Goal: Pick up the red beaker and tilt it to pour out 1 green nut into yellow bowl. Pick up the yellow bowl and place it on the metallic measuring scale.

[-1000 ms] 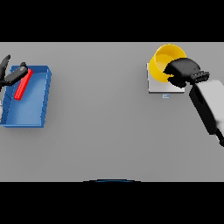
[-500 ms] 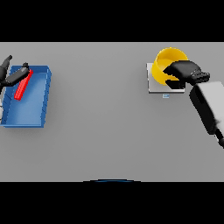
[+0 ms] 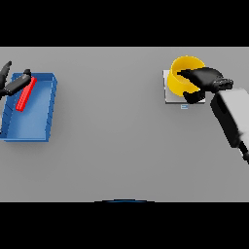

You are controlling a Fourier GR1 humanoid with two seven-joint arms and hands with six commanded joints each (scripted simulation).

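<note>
The yellow bowl (image 3: 178,81) is over the metallic scale (image 3: 169,97) at the table's far right. My right hand (image 3: 206,78) grips the bowl's right wall, with fingers across the rim and the thumb outside below. I cannot see any nut inside the bowl. At the far left, the red beaker (image 3: 25,98) lies slanted in the blue tray (image 3: 30,136). My left hand (image 3: 13,85) is at the tray's upper left corner with its fingers straight. One fingertip lies over the beaker's upper end.
The scale has a small blue display (image 3: 184,106) at its front edge. The blue tray takes up the table's left edge. My right forearm (image 3: 232,116) runs down the right side.
The left hand has stayed about where it was, with a fingertip still over the red beaker's upper end. The right hand and yellow bowl have shifted a little toward the near edge over the scale.
</note>
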